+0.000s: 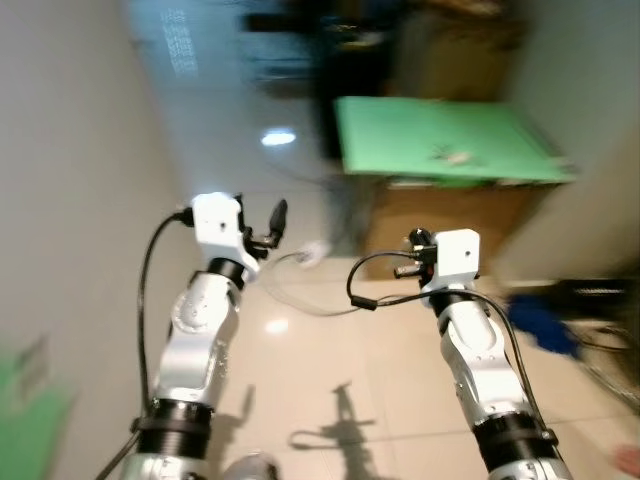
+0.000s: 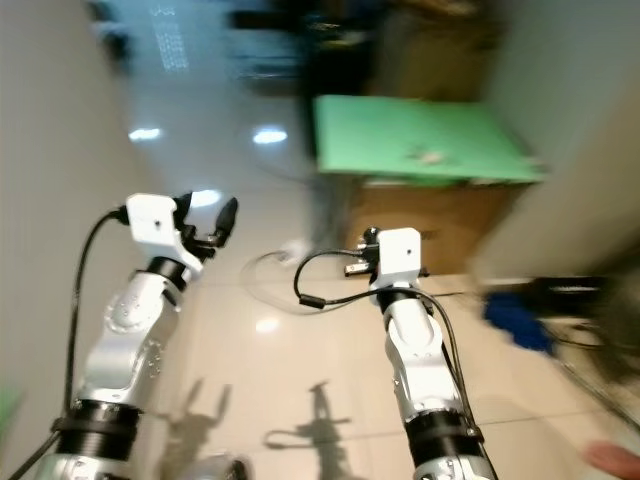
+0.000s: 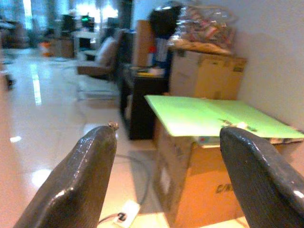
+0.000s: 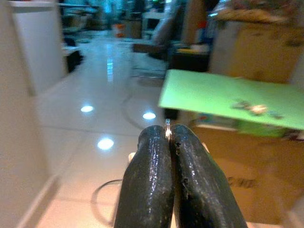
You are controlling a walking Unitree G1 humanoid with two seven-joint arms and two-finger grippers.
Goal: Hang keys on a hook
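The left gripper (image 3: 166, 175) holds its two black fingers (image 3: 80, 185) wide apart, nothing between them. Past them a green board (image 3: 199, 116) lies flat on a brown carton (image 3: 199, 180), with a small pale item (image 3: 237, 126) towards its near edge, too blurred to identify. Behind the board, more cartons (image 3: 204, 76) stand against a pale wall (image 3: 270, 66), with a bag (image 3: 204, 23) of mixed things on top. A dark cabinet (image 3: 137, 109) sits just beside the board. On the glossy floor (image 3: 42, 123) near the carton lies a white power strip (image 3: 124, 213) with a cable. Far back are a chair (image 3: 102, 59) and desks, blurred.
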